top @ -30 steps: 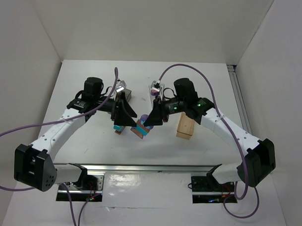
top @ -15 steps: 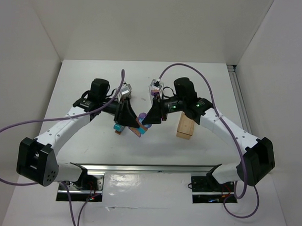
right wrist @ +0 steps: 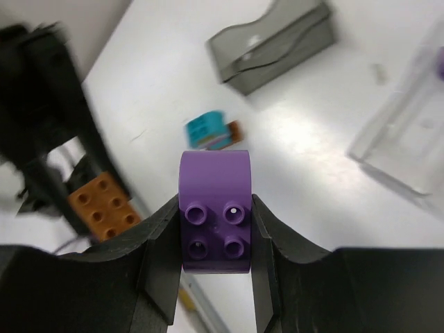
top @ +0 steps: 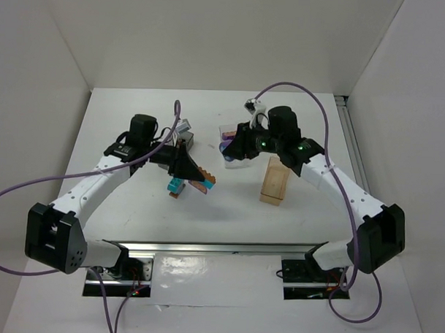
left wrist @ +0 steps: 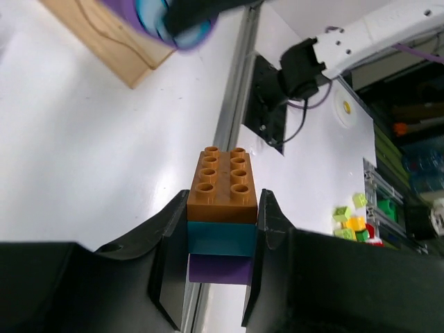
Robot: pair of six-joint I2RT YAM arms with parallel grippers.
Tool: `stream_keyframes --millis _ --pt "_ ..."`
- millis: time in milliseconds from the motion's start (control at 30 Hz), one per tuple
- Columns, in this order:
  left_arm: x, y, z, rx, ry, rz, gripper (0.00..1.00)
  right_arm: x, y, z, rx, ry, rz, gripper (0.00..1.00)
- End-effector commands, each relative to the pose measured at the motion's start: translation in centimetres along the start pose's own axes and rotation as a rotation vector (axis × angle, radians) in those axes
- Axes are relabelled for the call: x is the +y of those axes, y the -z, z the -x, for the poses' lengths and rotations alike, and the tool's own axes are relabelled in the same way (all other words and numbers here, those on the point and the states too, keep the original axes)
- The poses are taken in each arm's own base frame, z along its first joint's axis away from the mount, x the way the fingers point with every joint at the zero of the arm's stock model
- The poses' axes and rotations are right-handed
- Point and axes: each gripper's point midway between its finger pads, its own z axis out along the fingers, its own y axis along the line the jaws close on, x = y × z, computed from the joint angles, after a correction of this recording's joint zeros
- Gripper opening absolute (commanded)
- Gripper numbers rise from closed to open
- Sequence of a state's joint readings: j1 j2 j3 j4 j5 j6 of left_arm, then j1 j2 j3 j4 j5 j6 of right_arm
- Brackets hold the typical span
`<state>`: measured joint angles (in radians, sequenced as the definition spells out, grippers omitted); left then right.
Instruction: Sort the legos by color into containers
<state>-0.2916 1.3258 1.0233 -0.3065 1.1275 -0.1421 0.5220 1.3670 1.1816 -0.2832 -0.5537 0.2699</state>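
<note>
Right gripper (top: 230, 151) is coming away clamped on a purple studded plastic brick (right wrist: 215, 208).
Overhead, it is parting from the left gripper (top: 196, 176); left wrist, that one is squeezing an orange-teal-purple brick stack (left wrist: 222, 208); right wrist, a clear plastic bin (right wrist: 406, 132) is lying ahead-right, ready for the freed brick.

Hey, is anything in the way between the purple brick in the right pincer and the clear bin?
Nothing visible. Only bare table shows between the purple brick in the right pincer and the clear bin; the grey bin sits off to the side.
</note>
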Motion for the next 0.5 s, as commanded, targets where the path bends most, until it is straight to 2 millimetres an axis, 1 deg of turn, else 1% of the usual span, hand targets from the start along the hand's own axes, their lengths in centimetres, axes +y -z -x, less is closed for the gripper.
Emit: stream_keyframes --millis 0,33,100,133,167,200,233,300,333,367,400,433,467 --pt "1.2 0.8 0.9 -0.035 0.017 0.087 0.0 -3.8 -0.3 4.6 -0.161 -0.028 -0.22 0.22" --pt "2.2 1.1 1.1 -0.049 0.039 0.136 0.0 -5.3 -1.3 4.7 -0.158 -0.059 -0.271 0.22" --pt "3.3 1.9 1.5 -0.08 0.082 0.204 0.0 -8.2 -2.1 4.4 -0.142 -0.097 -0.398 0.22" --pt "4.3 2.1 1.6 -0.091 0.1 0.265 0.0 -10.3 -3.0 4.6 -0.147 -0.115 -0.495 0.23" --pt "5.0 2.4 1.7 -0.107 0.136 0.307 0.0 -11.5 -3.4 4.3 -0.141 -0.131 -0.539 0.25" --pt "5.5 3.0 2.4 -0.126 0.139 0.337 0.0 -12.4 -3.8 4.4 -0.142 -0.133 -0.572 0.26" --pt "5.5 3.1 2.5 -0.136 0.142 0.353 0.0 -14.2 -4.9 4.1 -0.131 -0.137 -0.626 0.26" --pt "6.5 4.0 3.1 -0.174 0.164 0.429 0.0 -15.9 -5.9 3.1 -0.097 -0.165 -0.683 0.28" --pt "6.4 4.3 3.4 -0.19 0.166 0.45 0.0 -17.1 -7.2 2.8 -0.079 -0.169 -0.703 0.28" --pt "6.8 5.0 3.8 -0.219 0.182 0.495 0.0 -17.8 -7.6 2.3 -0.063 -0.172 -0.72 0.28" --pt "7.0 5.1 4.0 -0.231 0.185 0.509 0.0 -17.9 -8.5 1.8 -0.047 -0.17 -0.718 0.31" --pt "7.3 5.6 4.0 -0.248 0.203 0.536 0.0 -18.5 -8.9 1.6 -0.042 -0.17 -0.731 0.35" --pt "8.0 6.2 4.1 -0.266 0.219 0.575 0.0 -19.2 -9.7 1.1 -0.023 -0.165 -0.737 0.43"
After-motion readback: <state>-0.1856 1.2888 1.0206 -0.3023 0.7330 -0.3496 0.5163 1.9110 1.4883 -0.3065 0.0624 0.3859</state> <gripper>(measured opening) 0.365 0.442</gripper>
